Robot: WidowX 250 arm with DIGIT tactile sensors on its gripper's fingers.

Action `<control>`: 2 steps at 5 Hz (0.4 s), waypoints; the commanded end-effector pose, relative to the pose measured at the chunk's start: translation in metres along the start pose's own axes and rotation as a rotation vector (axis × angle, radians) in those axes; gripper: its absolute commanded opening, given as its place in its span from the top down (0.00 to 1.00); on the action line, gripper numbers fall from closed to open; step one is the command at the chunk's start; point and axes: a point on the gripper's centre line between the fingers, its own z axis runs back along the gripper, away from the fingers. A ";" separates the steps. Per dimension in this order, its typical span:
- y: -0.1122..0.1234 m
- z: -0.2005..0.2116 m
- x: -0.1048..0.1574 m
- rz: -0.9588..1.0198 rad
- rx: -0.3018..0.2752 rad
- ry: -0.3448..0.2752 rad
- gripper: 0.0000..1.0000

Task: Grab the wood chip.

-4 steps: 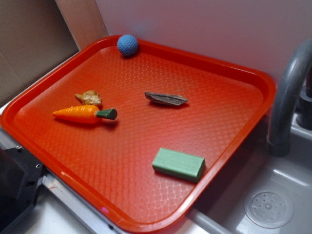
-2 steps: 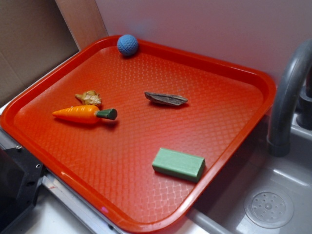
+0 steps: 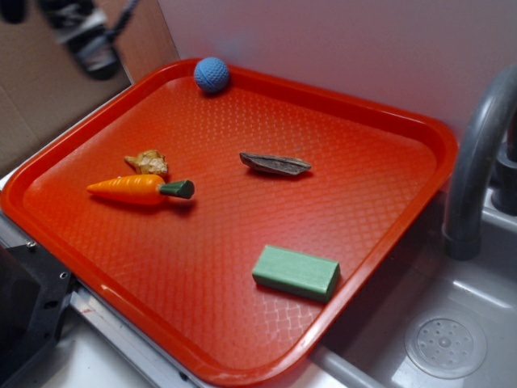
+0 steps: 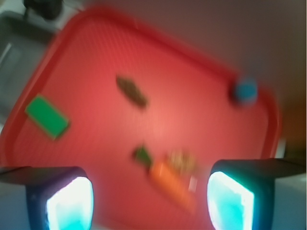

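Mid-tray (image 3: 388, 121): chip (image 3: 275, 164) flat, untouched. Gripper (image 4: 149, 196) high above, well apart, jaws spread, empty. Risk: pads skidding over thin sliver, or descent onto carrot (image 3: 139, 188).

The wood chip (image 3: 275, 164) (image 4: 131, 91) is a thin, flat, brown-grey sliver with pointed ends, weathered and streaked along its length. It lies flat and untouched, well apart from the jaws. In the blurred wrist view it sits ahead of the jaws, left of the midline between them, angled diagonally.
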 end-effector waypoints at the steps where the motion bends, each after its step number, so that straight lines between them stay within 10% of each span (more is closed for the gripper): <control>1: 0.001 -0.086 0.046 -0.316 -0.024 -0.135 0.00; 2: 0.013 -0.113 0.038 -0.312 -0.097 -0.138 0.00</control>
